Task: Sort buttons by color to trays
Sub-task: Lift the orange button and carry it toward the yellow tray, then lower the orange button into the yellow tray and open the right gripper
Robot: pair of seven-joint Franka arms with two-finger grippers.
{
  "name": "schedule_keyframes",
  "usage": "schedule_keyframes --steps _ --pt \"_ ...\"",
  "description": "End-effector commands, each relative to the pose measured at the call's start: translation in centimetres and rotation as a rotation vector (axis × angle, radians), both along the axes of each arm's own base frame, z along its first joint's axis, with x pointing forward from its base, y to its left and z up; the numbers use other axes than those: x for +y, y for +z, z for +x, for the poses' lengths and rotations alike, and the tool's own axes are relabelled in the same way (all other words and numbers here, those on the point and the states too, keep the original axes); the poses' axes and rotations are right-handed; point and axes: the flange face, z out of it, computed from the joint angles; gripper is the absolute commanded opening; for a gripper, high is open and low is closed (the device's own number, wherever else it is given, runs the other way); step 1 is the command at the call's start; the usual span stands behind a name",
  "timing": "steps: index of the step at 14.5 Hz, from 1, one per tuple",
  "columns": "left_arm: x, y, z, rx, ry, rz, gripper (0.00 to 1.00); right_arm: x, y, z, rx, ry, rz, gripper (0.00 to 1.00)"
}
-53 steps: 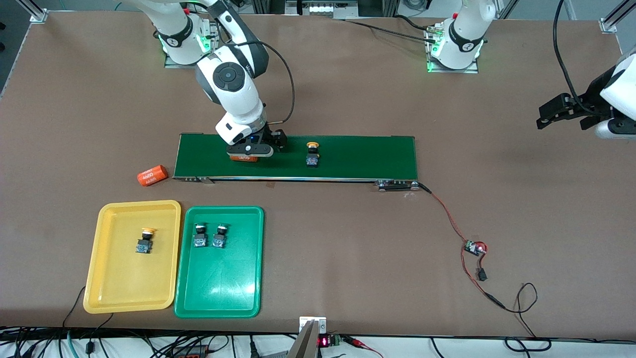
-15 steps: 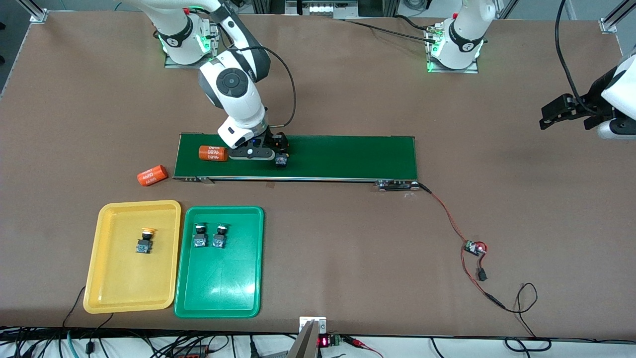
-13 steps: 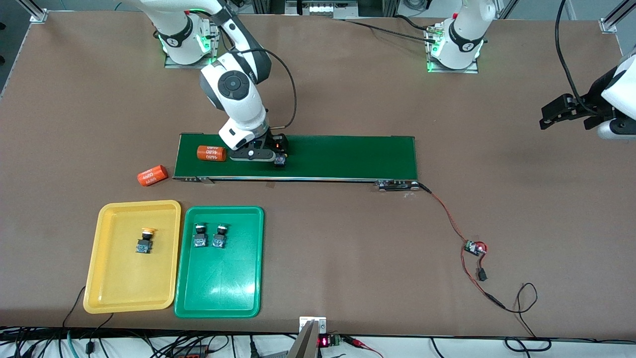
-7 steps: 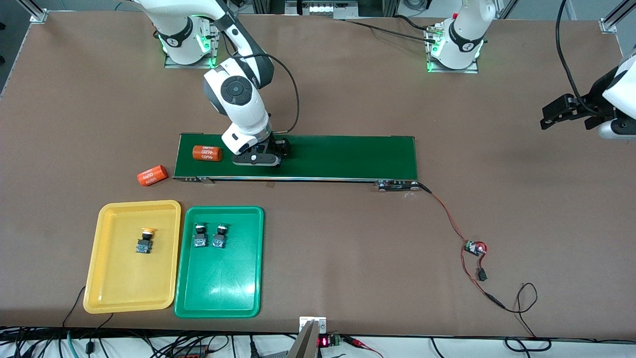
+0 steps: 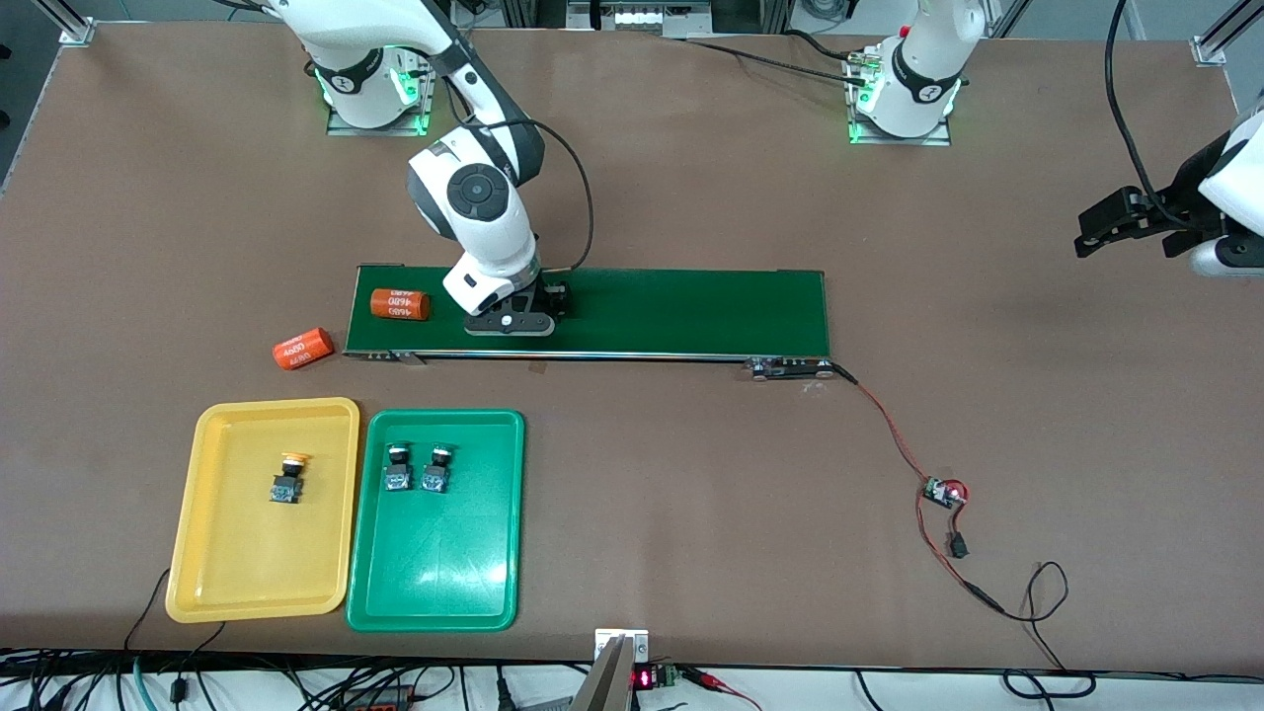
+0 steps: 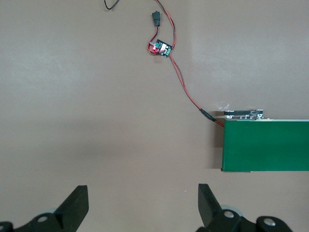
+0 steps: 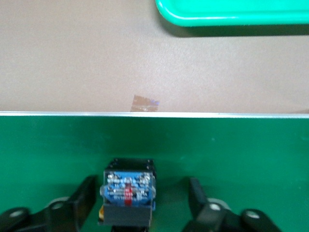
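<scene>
Four buttons show in all. One, its blue-and-black body (image 7: pixel 126 191) facing the right wrist camera with a sliver of yellow cap under it, lies on the conveyor belt (image 5: pixel 691 311) between the fingers (image 7: pixel 83 195) of the right gripper (image 5: pixel 510 318); the front view hides it under the gripper. The fingers stand either side of the body with a gap showing on each side, so they are spread and not pinching, though the contact at the tips is hard to judge from this angle. One yellow-capped button (image 5: pixel 286 478) lies in the yellow tray (image 5: pixel 207 583). Two green-capped buttons (image 5: pixel 397 468) (image 5: pixel 435 468) lie side by side in the green tray (image 5: pixel 434 592), which sits just beside the yellow one, both nearer the front camera than the belt.

Two orange cylinders with white print are in view: one (image 5: pixel 399 303) on the belt toward the right arm's end, one (image 5: pixel 302 348) on the bench (image 5: pixel 691 513) just off that end of the belt.

Since 3.6 seconds ago the belt's button and cylinder have both travelled toward the right arm's end, and the right gripper has shifted from over the cylinder to over the button.

The right arm reaches down from its base, wrist bent over the belt. The left arm waits, its gripper (image 5: pixel 1126 222) over the bench at its own end, fingers (image 6: pixel 75 208) spread wide with nothing between them. A small circuit board (image 5: pixel 943 491) on red wire lies near the belt's other end.
</scene>
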Motion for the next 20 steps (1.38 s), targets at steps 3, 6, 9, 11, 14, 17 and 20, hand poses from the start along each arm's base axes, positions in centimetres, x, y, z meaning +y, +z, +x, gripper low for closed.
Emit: schedule_keyframes --steps 3,6,9,11,14,17,20 --pt "0.3 0.2 -0.3 -0.004 -0.008 0.019 1.00 -1.1 7.4 5.3 0.021 -0.036 -0.083 0.00" --pt "0.2 0.2 -0.3 -0.004 -0.010 0.019 1.00 -4.4 15.1 10.6 0.034 0.013 -0.106 0.00" --pt "0.3 0.3 -0.4 -0.006 -0.008 0.019 1.00 -13.0 15.7 15.2 0.036 0.046 -0.100 0.00" --pt "0.2 0.2 -0.3 -0.002 -0.010 0.017 1.00 -19.9 14.7 17.7 0.051 0.083 -0.098 0.00" --pt "-0.2 0.4 -0.3 -0.007 -0.017 0.019 1.00 -26.9 10.8 20.5 0.033 0.076 -0.086 0.00" --pt "-0.5 0.3 -0.2 -0.006 -0.024 0.018 1.00 -30.9 6.4 22.1 -0.004 0.076 -0.099 0.00" --pt "-0.7 0.1 -0.1 -0.004 -0.027 0.018 1.00 -33.1 3.1 22.7 -0.026 0.077 -0.120 0.01"
